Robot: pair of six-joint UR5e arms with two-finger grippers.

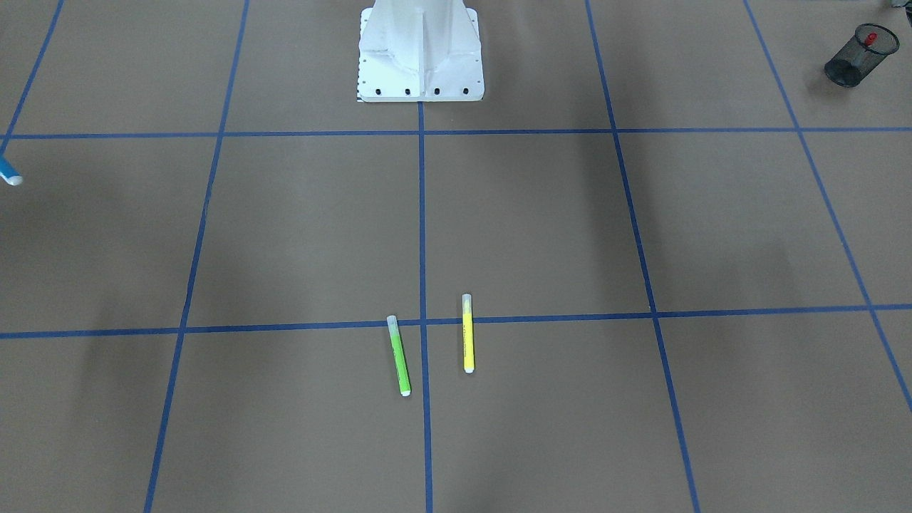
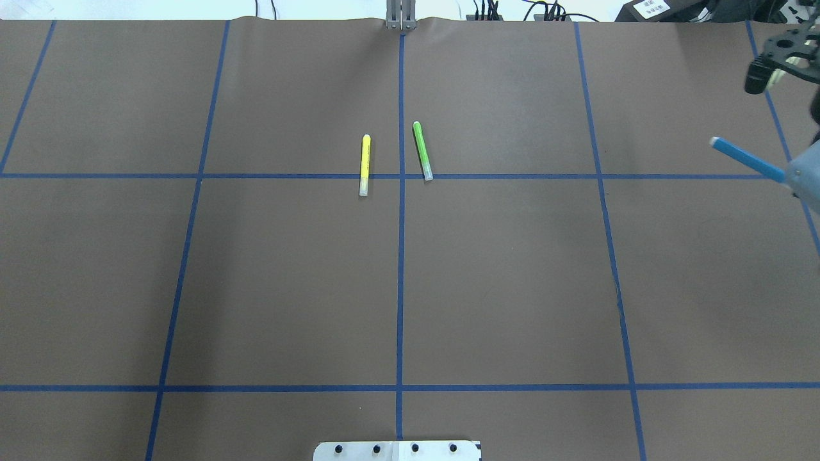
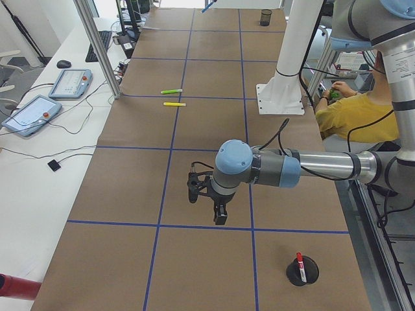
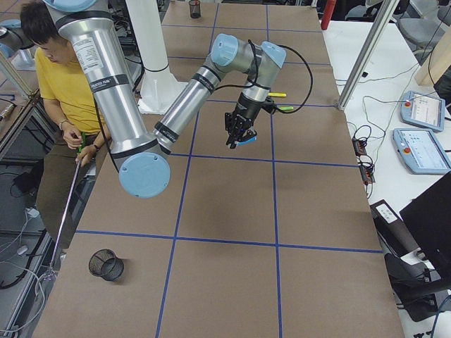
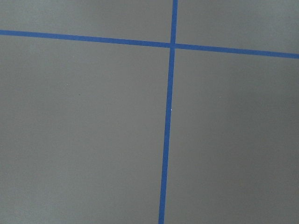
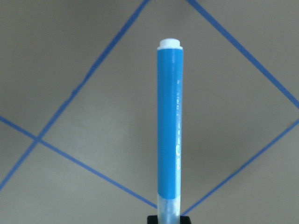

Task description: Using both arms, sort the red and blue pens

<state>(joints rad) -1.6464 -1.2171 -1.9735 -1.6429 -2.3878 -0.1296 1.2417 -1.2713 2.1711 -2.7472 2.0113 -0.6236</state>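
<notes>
Blue highlighter clamped by its clear cap in the right jaws, poking out ahead of them; left jaws, can't tell tbh.

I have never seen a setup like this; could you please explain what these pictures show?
It is one robot: a left arm and a right arm, both jointed, on a white pedestal, at a table covered in brown paper with blue tape lines. Two pictures look down on the table from opposite sides, two look along it from its ends, and two come from cameras on the wrists. A green highlighter and a yellow highlighter lie near the middle. The right pincer holds a blue highlighter above the table. The left pincer hangs over the paper; whether it is open I cannot tell. A red marker sits in a mesh cup.
</notes>
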